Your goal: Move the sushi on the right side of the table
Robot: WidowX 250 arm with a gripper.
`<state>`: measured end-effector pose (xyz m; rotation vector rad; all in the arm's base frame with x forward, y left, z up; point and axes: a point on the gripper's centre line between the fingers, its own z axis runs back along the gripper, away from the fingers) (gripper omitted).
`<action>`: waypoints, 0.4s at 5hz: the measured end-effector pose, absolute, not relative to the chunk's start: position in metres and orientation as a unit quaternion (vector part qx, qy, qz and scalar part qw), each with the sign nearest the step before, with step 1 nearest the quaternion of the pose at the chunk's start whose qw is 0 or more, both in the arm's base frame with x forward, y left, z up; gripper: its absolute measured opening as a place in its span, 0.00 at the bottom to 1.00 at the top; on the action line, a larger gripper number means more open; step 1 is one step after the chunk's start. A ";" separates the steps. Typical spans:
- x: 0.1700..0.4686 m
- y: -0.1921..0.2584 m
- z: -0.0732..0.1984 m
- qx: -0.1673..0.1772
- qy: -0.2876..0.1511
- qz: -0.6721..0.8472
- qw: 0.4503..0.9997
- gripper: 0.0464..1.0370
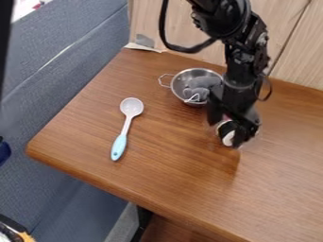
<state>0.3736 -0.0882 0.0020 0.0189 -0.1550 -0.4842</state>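
The black gripper hangs over the table, just to the right of the metal pot's lower right side. It is shut on the sushi, a small white piece with a dark part. The gripper hides part of the sushi. A darker patch of shadow lies on the wood below them.
A metal pot with a grey thing inside stands left of the gripper, near the wall. Farther left lies a white spoon with a light blue handle. The table's front edge runs diagonally below.
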 end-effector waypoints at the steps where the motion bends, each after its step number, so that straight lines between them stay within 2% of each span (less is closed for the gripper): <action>1: 0.374 -0.082 0.016 -0.001 -0.095 -0.228 0.969 0.96; 2: 0.374 -0.079 0.041 -0.003 -0.132 -0.225 0.965 0.96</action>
